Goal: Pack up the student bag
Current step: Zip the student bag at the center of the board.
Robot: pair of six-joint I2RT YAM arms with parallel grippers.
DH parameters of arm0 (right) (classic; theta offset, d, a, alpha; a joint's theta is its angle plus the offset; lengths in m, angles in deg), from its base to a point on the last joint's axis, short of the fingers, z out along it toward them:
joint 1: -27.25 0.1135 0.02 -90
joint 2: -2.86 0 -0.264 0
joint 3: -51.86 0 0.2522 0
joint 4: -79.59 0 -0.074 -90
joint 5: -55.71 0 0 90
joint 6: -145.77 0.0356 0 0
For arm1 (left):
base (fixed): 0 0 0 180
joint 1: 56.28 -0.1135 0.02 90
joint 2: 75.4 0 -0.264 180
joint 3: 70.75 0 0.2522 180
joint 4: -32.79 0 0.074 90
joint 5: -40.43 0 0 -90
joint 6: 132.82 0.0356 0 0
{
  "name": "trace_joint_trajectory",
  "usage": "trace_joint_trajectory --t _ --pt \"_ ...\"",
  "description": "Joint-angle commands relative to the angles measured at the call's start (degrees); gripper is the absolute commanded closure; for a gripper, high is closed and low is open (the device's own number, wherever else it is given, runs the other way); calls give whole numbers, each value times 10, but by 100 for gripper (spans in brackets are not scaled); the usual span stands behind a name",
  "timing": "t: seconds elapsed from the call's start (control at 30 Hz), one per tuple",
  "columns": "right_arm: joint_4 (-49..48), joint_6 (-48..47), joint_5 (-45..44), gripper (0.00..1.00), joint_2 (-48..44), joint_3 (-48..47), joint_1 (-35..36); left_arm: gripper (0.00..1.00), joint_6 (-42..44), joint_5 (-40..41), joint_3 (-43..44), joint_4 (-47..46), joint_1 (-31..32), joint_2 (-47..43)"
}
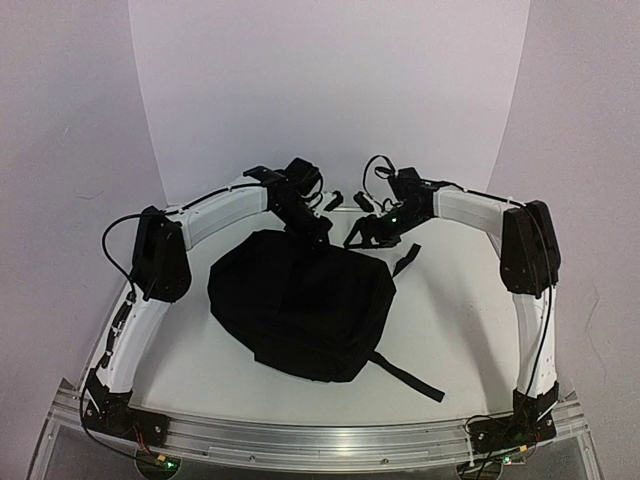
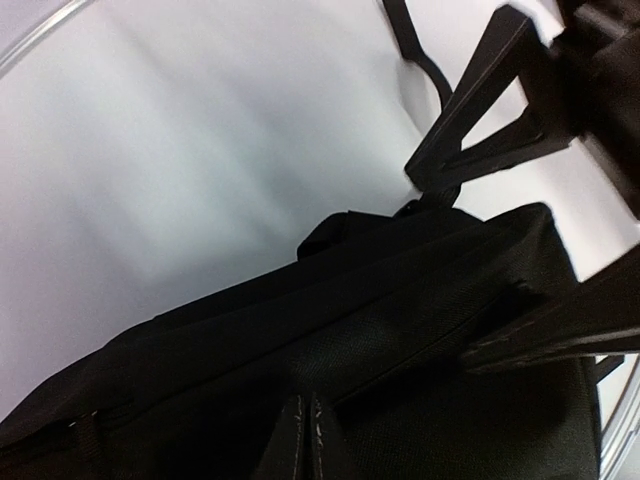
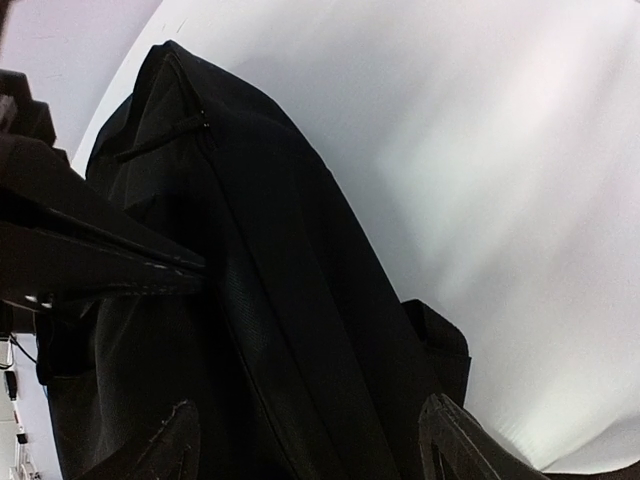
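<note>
Top camera first: the student bag (image 1: 300,300) is lying flat in the middle of the white table (image 1: 450,320). One strap (image 1: 410,378) trails off toward the near right. Both arms curl in over the far edge of the bag. The left end effector (image 1: 318,232) is right at that edge and the right end effector (image 1: 362,237) is just beside it, near the bag's far right corner. From up here it's all black on black, so I can't tell how the fingers are set.

Left wrist cam: its own two fingers (image 2: 288,440) poke in from the bottom, pressed together, with the tips against the bag's fabric near a seam. Can't tell if any cloth is pinched between them. On the right of this shot you can see the other arm's fingers (image 2: 490,110) spread wide, with the bag's corner sitting between them and white table behind.

Right wrist cam: its own fingers (image 3: 180,445) are at the bottom corners, well apart, with the bag filling the gap under them. The left arm's closed end effector comes in from the left as a single dark wedge, tip touching the bag. The bag runs diagonally across the shot, table beyond.
</note>
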State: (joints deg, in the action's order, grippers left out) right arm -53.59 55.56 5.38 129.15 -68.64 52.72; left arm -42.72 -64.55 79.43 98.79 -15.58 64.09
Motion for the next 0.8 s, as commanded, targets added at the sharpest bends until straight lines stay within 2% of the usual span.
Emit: trace_joint_trajectory --t 0.0,0.3,0.43,0.53,0.63,0.7,0.77 --pt "-5 -2 -14 25 21 -38 12 100 -34 -30 -22 -50 -12 -88" --pt "-9 13 -13 26 56 -79 28 100 -55 -70 -52 -64 -16 -120" --pt "-13 19 -1 32 77 -99 32 100 -60 -76 -93 -63 -16 -139" --pt "-15 22 17 35 91 -104 34 100 -60 -74 -121 -67 -16 -153" --pt "-17 29 52 32 104 -107 35 100 -61 -70 -138 -71 -16 -160" --pt "-17 29 63 39 109 -106 35 100 -61 -67 -143 -69 -16 -159" --pt "-18 28 59 57 112 -106 36 100 -63 -66 -145 -65 -16 -156"
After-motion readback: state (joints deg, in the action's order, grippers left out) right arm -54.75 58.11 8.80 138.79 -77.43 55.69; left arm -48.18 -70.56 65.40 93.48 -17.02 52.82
